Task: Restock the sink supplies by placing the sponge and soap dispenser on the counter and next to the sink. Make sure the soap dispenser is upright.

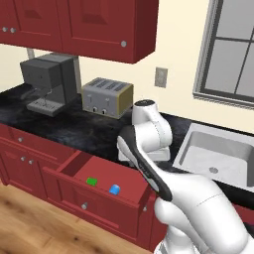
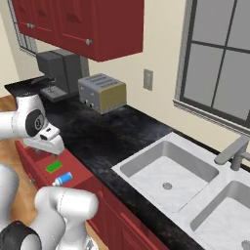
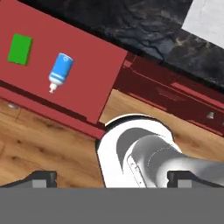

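Gripper [image 3: 112,178] spread wide, empty, looking down from above the open drawer [image 3: 87,65]. Up and left of the fingertips in the hand view, well apart from them: soap dispenser [image 3: 60,71] lying on its side on the drawer floor, long axis near upright in that view, tilted slightly, white pump end pointing toward the gripper. Just beyond, further left: sponge [image 3: 20,49], flat. Farther off, counter [image 1: 64,131] and sink [image 1: 218,154], both bare of supplies. Arm folded, elbow high, hand turned downward.

Bright green sponge [image 3: 20,49]; blue soap dispenser [image 3: 60,71] with a white pump top; black marbled table [image 1: 74,130]; light grey sink [image 2: 168,171]; red drawer [image 3: 87,65] and cabinets [image 1: 79,22]; silver toaster [image 1: 107,96] with yellowish side; grey coffee machine [image 1: 47,82]; brown wood-grain floor [image 3: 43,148]
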